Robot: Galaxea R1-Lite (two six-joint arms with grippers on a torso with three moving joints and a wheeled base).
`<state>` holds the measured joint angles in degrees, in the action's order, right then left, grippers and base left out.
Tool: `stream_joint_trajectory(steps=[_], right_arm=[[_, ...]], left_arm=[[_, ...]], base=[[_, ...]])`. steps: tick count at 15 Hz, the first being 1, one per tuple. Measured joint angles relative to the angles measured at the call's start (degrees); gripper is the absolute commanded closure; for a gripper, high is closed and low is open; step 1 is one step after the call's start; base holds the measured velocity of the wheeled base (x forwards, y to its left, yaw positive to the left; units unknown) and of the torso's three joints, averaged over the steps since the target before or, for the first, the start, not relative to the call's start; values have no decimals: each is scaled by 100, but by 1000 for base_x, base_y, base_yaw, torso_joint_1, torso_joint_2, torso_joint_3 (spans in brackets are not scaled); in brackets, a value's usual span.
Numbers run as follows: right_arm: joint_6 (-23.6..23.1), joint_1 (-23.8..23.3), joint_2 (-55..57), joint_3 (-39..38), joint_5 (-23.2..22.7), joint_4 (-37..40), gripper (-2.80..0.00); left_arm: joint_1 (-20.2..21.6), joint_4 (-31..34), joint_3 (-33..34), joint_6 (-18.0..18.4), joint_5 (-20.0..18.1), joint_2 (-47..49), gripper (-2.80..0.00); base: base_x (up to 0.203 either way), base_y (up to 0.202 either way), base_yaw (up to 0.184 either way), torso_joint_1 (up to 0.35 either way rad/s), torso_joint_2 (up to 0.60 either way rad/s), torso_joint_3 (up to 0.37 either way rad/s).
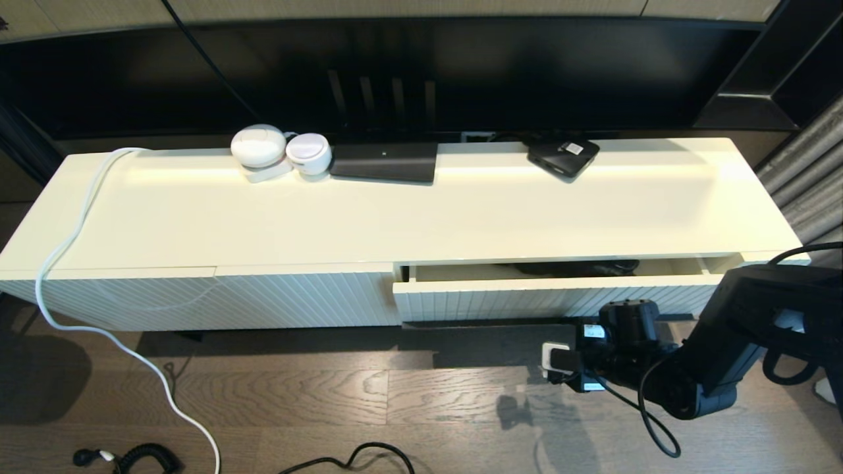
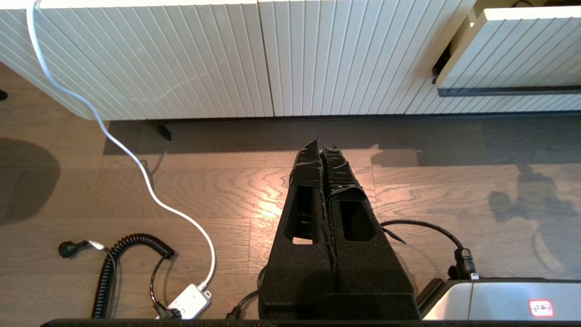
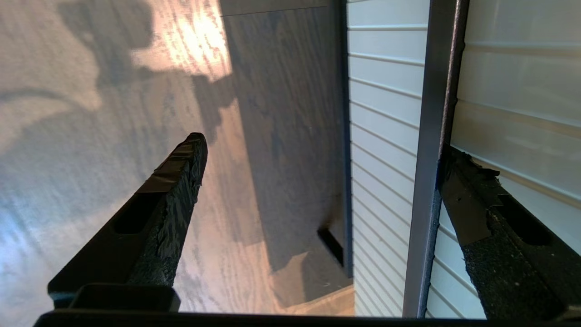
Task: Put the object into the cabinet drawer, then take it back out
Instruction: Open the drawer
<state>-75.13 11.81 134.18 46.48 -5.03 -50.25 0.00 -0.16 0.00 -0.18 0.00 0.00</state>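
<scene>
Right tool point(image 3: 317, 159) low before the robot, fingers wide apart; left tool point(image 2: 321, 146) parked low, fingers together.

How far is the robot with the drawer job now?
The cabinet drawer stands partly open, with a dark object inside. The right gripper is open around the black bar handle. Taking the object out appears to be left. The left gripper hangs shut over the floor.

Right arm point(image 1: 724, 342): matte black, blocky links, looped with thin black cable, tagged with small white labels beside the wrist. Right gripper point(image 3: 317, 168): long black tapered fingers point(image 3: 168, 190), slotted, tips wrapped in tape. Left gripper point(image 2: 322, 150): same black taped, slotted fingers.
</scene>
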Motion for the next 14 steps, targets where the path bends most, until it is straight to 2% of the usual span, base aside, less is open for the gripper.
stream_joint_trajectory(steps=[3,11,12,14], right_arm=[[151,67,-26,-160,7,-14,-280],[170,133,-90,-539,41,-157,-280],[171,136,-118,-566,49,-150,0],[171,135,-200,-612,44,-157,0]], left_arm=[[0,2,0,2,0,0,0],[0,0,0,2,0,0,0],[0,2,0,2,0,0,0],[0,0,0,3,0,0,0]], base=[[0,0,0,0,0,0],[0,0,0,0,0,0],[0,0,0,0,0,0],[0,0,0,0,0,0]])
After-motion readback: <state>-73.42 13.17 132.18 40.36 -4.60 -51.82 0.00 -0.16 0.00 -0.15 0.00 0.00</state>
